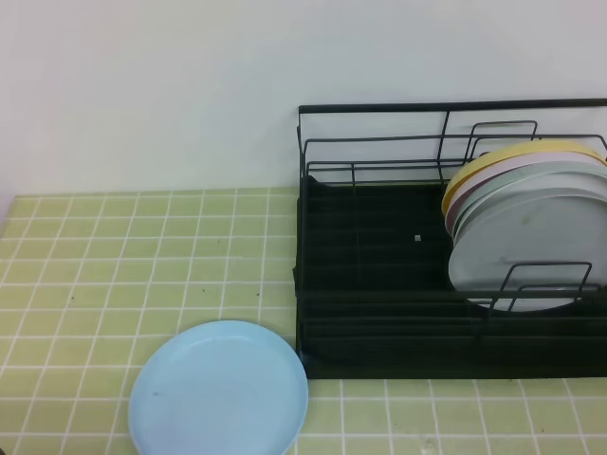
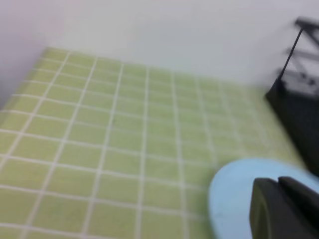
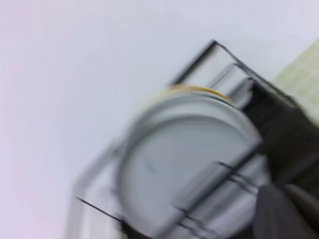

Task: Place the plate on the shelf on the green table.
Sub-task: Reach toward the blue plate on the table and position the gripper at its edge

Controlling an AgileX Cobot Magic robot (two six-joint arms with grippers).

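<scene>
The light-blue plate lies flat on the green table, at the front, just left of the shelf's front left corner. The shelf is a black wire rack with a tray base at the right. Neither gripper shows in the high view. In the left wrist view the dark fingers of my left gripper hang over the plate's near part, with the shelf at the right edge. The right wrist view is blurred; a dark finger shows at the bottom right, facing the shelf.
Several plates stand in the shelf's right half: a yellow one at the back and a grey-white one in front, also in the right wrist view. A white wall backs the table.
</scene>
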